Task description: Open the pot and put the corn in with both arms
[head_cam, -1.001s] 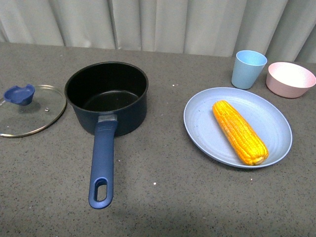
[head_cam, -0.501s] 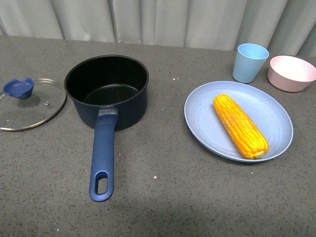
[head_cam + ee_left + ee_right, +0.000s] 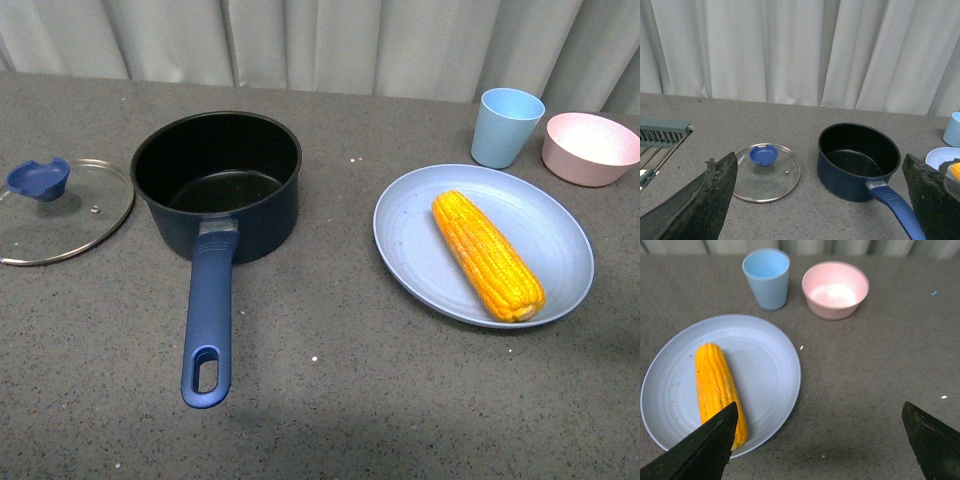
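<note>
Just ahead of the spread right pincer (image 3: 819,407) lies corn (image 3: 716,387)

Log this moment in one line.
clear glass lid off | dark navy saucepan empty | yellow corn cob on pale-blue plate | left gripper open | right gripper open

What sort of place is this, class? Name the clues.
Likely a mock kitchen counter: a pot beside its glass lid, corn on a plate, and curtains behind.
</note>
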### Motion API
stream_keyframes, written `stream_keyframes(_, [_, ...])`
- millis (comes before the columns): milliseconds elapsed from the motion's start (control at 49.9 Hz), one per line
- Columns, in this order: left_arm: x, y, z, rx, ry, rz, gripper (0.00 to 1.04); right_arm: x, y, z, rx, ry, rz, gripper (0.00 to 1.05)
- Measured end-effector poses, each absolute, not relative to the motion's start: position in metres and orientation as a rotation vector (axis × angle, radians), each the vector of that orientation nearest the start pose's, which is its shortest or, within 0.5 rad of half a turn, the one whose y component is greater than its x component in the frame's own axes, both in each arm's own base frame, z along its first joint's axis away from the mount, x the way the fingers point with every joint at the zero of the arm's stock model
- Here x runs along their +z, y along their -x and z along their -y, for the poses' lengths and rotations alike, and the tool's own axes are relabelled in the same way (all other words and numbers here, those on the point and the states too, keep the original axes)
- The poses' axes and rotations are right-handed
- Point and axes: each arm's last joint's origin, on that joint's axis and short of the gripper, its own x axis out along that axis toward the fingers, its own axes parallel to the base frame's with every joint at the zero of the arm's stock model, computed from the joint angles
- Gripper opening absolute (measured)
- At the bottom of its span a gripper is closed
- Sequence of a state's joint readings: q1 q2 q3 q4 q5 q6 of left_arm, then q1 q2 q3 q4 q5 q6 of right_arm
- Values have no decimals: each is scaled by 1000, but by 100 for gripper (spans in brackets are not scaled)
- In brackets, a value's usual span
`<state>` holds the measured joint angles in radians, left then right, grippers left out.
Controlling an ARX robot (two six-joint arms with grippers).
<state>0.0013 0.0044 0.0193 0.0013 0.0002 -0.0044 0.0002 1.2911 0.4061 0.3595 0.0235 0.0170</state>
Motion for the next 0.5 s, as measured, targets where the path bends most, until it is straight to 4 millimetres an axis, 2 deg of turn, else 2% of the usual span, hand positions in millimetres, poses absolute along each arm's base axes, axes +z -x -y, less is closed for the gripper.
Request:
stream_keyframes(140, [170,-97,0,1,4,16,98,145,-289,-14,81,-50,-703,96])
stream_keyframes(260, [170,-97,0,1,4,16,98,137,-320,-28,135,-53,-784,96])
stream_keyframes(380, [170,-97,0,1,4,16,98,119,-340,-43,177,-37,-899,96])
stream_keyframes(501, [170,-97,0,1,4,16,98,97,-352,-54,195,24,-1007,96])
